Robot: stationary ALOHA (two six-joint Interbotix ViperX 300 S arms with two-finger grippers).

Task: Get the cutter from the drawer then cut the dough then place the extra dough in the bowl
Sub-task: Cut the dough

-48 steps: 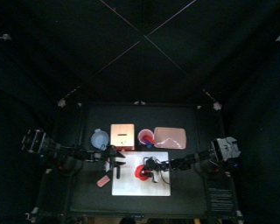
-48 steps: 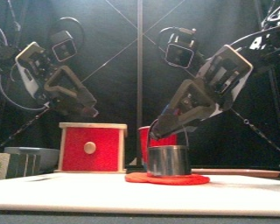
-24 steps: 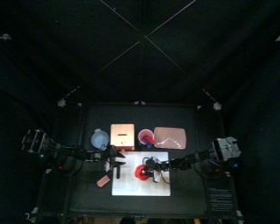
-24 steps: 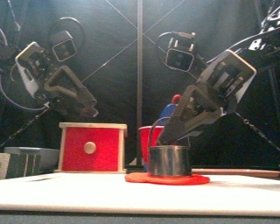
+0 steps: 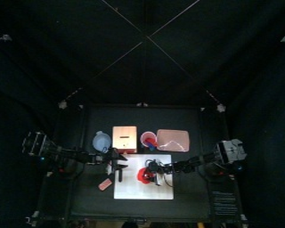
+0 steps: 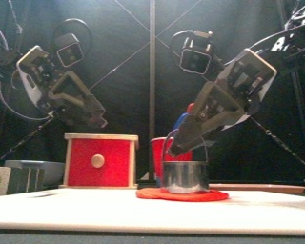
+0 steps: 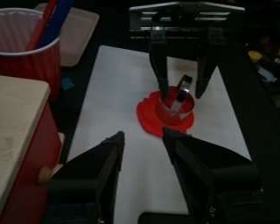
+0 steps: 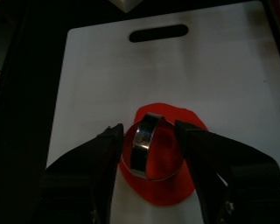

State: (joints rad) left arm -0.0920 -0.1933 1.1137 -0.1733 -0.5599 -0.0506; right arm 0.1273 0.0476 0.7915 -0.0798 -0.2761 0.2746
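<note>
The right claw (image 6: pixel 182 152) is still over the cutter (image 6: pixel 183 176) standing on the dough (image 6: pixel 212 195) in the middle of the board (image 8: pixel 95 79), though whether it grips I cannot tell, so the cut looks underway; the left claw (image 7: pixel 143 135) hangs open, empty.

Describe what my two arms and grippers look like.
The left arm and right arm are black and jointed. The left gripper and right gripper each have two long tapered jaws, grey from outside, black in the wrist views, under a pale cross-plate.
</note>
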